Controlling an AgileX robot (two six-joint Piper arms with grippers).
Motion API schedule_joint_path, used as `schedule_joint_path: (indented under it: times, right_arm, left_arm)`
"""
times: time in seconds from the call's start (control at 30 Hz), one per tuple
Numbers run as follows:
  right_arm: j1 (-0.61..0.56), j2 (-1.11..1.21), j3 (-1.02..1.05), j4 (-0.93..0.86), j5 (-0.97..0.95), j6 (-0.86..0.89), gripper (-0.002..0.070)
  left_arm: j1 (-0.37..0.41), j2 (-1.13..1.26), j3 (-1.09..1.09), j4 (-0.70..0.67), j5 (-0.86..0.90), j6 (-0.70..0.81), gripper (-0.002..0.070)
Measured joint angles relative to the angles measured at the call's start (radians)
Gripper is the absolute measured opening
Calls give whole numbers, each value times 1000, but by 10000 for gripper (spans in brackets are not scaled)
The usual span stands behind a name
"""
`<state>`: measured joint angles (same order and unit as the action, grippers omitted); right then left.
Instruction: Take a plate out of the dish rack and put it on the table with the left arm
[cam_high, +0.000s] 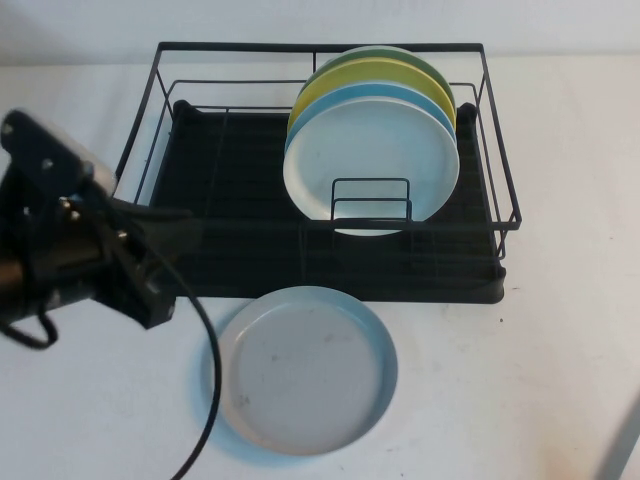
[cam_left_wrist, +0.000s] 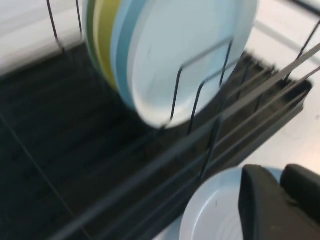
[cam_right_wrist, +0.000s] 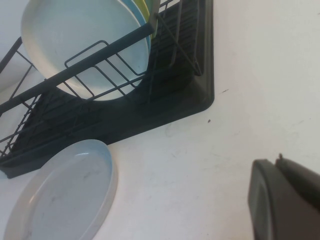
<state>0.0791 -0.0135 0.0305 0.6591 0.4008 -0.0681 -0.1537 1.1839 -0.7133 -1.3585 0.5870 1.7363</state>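
Plate (cam_high: 305, 368) — pale grey, raised rim, lying flat and face up on the table (cam_high: 560, 380), lower centre of the high view, just in front of the rack (cam_high: 480, 160). Likely rigid, smooth, light, chip-prone; best pinched at the rim.

Rack — four more plates upright at upper centre, white plate (cam_high: 375, 165) foremost.

Left gripper (cam_high: 160, 235) — left edge, above the rack's near corner, holding nothing; finger spread cannot be told.

Right gripper (cam_right_wrist: 285, 200) — hovers over bare table, fingers unreadable.
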Motion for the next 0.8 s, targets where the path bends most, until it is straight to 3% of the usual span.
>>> schedule_joint_path:
  times: [0.13,0.37,0.6,0.67,0.8]
  right_arm:
    - [0,0,0,0,0,0,-20]
    - [0,0,0,0,0,0,-20]
    - [0,0,0,0,0,0,-20]
    - [0,0,0,0,0,0,-20]
    - [0,0,0,0,0,0,-20]
  left_arm:
    - [0,-229,0,228,38,-121,11]
    - [0,-542,0,461,117,-236,0]
    - [0,-730,0,867,130,-915,-1]
    - [0,-764,0,951,164,-1028,-1]
    - [0,-804,27,1018,158,-1110,-1]
